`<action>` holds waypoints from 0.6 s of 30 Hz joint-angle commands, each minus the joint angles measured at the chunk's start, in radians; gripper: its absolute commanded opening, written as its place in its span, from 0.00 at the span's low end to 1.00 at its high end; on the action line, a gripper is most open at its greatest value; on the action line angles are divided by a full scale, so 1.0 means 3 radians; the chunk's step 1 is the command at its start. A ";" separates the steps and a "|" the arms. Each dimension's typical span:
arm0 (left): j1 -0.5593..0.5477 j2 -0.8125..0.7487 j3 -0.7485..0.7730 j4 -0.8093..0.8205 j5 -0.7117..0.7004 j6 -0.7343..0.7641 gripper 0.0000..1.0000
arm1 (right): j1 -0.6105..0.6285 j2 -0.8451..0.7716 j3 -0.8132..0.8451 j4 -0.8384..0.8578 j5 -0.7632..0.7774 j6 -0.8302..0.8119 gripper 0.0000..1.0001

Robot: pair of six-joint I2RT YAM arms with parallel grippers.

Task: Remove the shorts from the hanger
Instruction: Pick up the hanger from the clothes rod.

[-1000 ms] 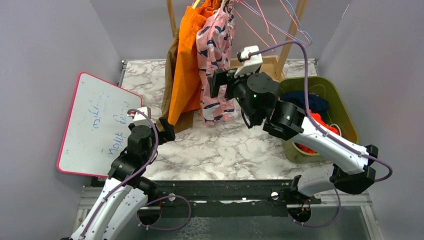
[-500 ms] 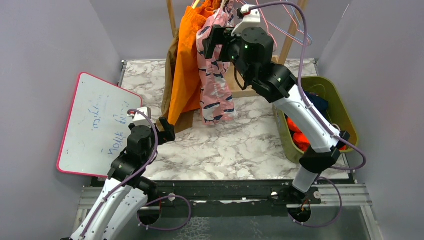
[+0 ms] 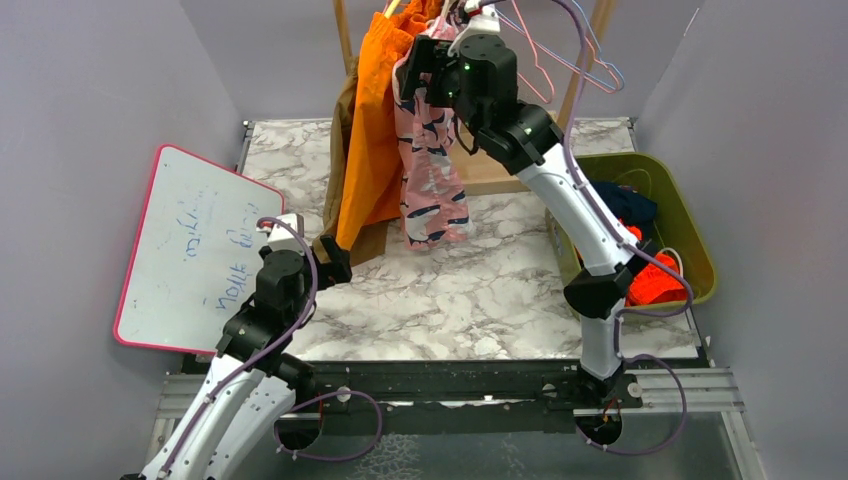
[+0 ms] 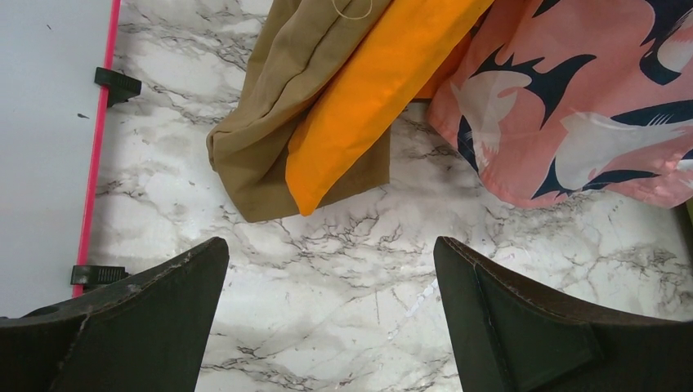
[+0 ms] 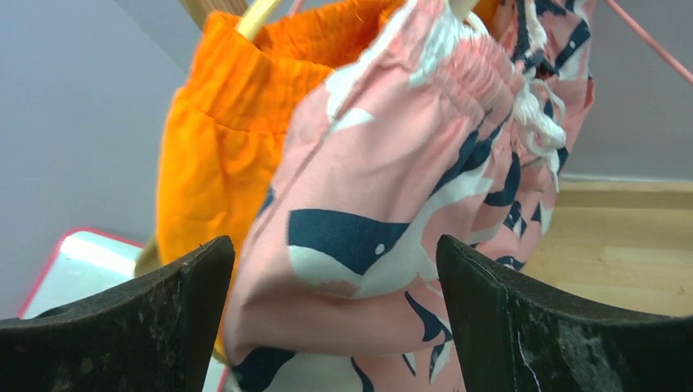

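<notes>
Three pairs of shorts hang side by side from the wooden rack: pink ones with dark blotches, bright orange ones and tan-brown ones. My right gripper is raised to the waistband of the pink shorts. Its jaws stand open on either side of the bunched fabric, right gripper not clamped on it. The orange shorts hang just behind. My left gripper stays low and open over the marble, left gripper holding nothing, with the tan, orange and pink hems ahead of it.
A green bin at the right holds navy and red-orange shorts. Empty wire hangers hang on the rack's right side. A pink-edged whiteboard leans at the left. The wooden rack base sits behind the shorts.
My right arm has moved level toward the rack to the waistband of the pink shorts, and slightly left. The left arm has not moved.
</notes>
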 commanded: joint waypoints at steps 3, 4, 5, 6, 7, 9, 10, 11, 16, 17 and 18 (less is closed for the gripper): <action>0.0021 0.0016 -0.0026 0.0092 0.0078 0.0034 0.99 | -0.0005 -0.0016 -0.0090 0.0054 0.0649 -0.0225 0.92; 0.0020 0.0017 -0.0026 0.0094 0.0078 0.0036 0.99 | -0.0005 -0.0075 -0.0199 0.0145 0.0712 -0.0300 0.88; 0.0021 0.0019 -0.0026 0.0098 0.0078 0.0037 0.99 | -0.0008 -0.0121 -0.0251 0.0193 0.0772 -0.0364 0.84; 0.0021 0.0026 -0.0026 0.0094 0.0083 0.0034 0.99 | -0.0005 -0.0151 -0.0270 0.0201 0.0848 -0.0406 0.78; 0.0021 0.0030 -0.0026 0.0099 0.0088 0.0035 0.99 | -0.0005 -0.0175 -0.0283 0.0212 0.0894 -0.0456 0.73; 0.0021 0.0042 -0.0026 0.0097 0.0094 0.0034 0.99 | -0.0005 -0.0236 -0.0329 0.0262 0.0904 -0.0557 0.65; 0.0020 0.0046 -0.0026 0.0097 0.0094 0.0040 0.99 | -0.0006 -0.0256 -0.0343 0.0269 0.0897 -0.0587 0.62; 0.0021 0.0051 -0.0026 0.0097 0.0094 0.0040 0.99 | -0.0005 -0.0270 -0.0349 0.0270 0.0888 -0.0601 0.62; 0.0020 0.0059 -0.0026 0.0097 0.0099 0.0042 0.99 | -0.0005 -0.0238 -0.0332 0.0275 0.0847 -0.0706 0.69; 0.0018 0.0061 -0.0026 0.0099 0.0099 0.0039 0.99 | -0.0005 -0.0202 -0.0269 0.0262 0.0841 -0.0745 0.70; 0.0021 0.0060 -0.0026 0.0100 0.0099 0.0039 0.99 | -0.0005 -0.0154 -0.0196 0.0225 0.0843 -0.0772 0.71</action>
